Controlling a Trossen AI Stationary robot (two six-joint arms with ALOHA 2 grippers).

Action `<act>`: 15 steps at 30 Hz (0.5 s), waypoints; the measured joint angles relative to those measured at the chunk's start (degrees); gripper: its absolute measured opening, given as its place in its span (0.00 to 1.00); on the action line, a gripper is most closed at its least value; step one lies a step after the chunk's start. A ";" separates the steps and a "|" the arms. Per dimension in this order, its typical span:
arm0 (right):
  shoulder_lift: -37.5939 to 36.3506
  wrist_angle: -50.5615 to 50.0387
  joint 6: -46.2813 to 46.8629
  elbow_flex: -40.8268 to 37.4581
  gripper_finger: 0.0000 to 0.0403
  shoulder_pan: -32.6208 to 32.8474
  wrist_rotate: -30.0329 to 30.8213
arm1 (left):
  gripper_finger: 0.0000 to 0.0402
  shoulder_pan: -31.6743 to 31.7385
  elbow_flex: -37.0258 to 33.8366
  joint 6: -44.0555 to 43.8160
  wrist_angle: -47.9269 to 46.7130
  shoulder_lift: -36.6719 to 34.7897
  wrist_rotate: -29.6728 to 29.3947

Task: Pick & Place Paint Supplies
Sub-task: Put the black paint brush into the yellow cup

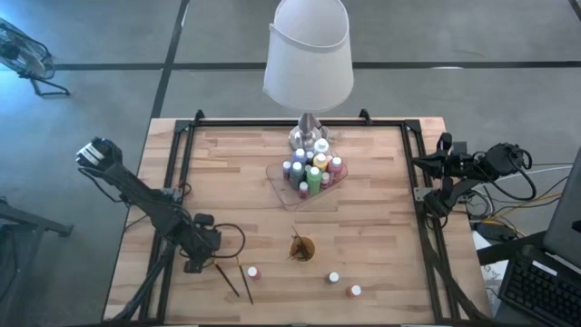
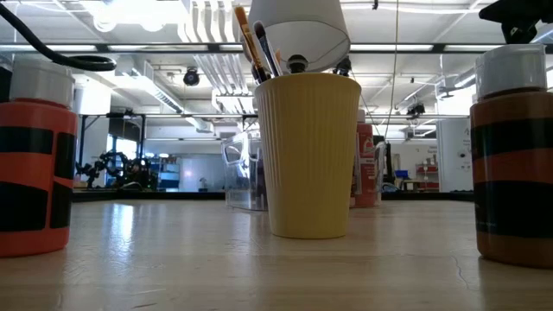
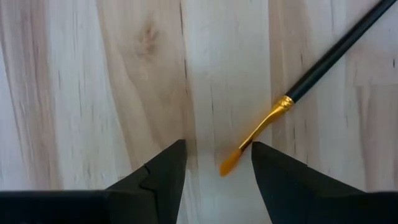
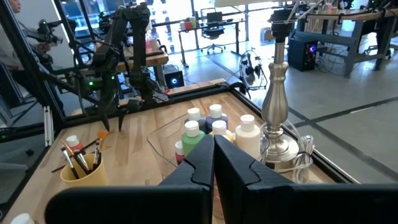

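Left gripper (image 3: 217,180) open over brush (image 3: 298,93) lying diagonal, bristles between fingertips.

- Even overhead light fell on the table (image 1: 363,182); shadows were soft.
- In the low view, ceiling lights (image 2: 143,10) glared and near bottles (image 2: 34,164) were blurred.

Looking past the pale wood-plank surface (image 1: 363,209), there's grey concrete floor (image 1: 436,36) marked with dark lines. A table lamp with a white shade (image 1: 309,53) stands at the far edge. Beyond, an open workshop: ceiling strip lights (image 2: 155,10), an office chair (image 4: 214,26), workbenches (image 4: 348,31) crowded with equipment.
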 joint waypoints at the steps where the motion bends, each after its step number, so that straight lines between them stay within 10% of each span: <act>1: 0.00 0.00 0.00 0.00 0.02 0.02 0.00 | 0.47 0.00 0.03 0.23 -0.03 0.01 -0.01; 15: 0.02 0.00 0.00 0.00 0.02 0.00 0.01 | 0.30 -0.02 -0.02 -1.82 -0.41 0.07 0.24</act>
